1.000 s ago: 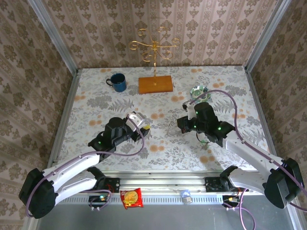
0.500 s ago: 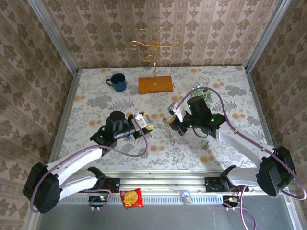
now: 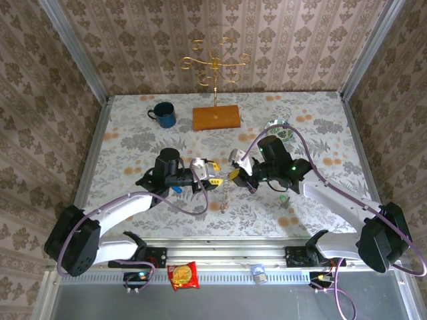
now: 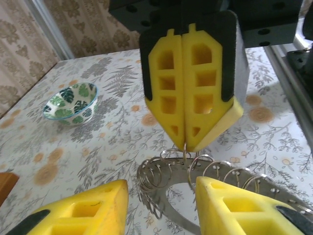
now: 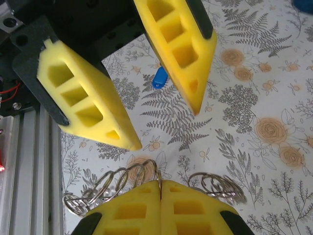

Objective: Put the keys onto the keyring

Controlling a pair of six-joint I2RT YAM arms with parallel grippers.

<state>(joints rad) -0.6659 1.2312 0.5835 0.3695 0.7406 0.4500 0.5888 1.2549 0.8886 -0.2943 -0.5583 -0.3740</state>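
Floral tablecloth, papered walls. Mid-frame in the top view, left gripper (image 3: 215,175) jaws apart, facing the right gripper (image 3: 234,173), whose pads are pressed together on a wire loop of the keyring (image 4: 155,196), just below them; blue key (image 3: 177,189) on the cloth under the left arm. Farther up: bowl (image 3: 279,127) right, wooden stand (image 3: 216,117) centre, mug (image 3: 163,115) left.

The keyring (image 4: 155,201) hangs between the grippers — partly hidden behind the left claw (image 4: 161,183).
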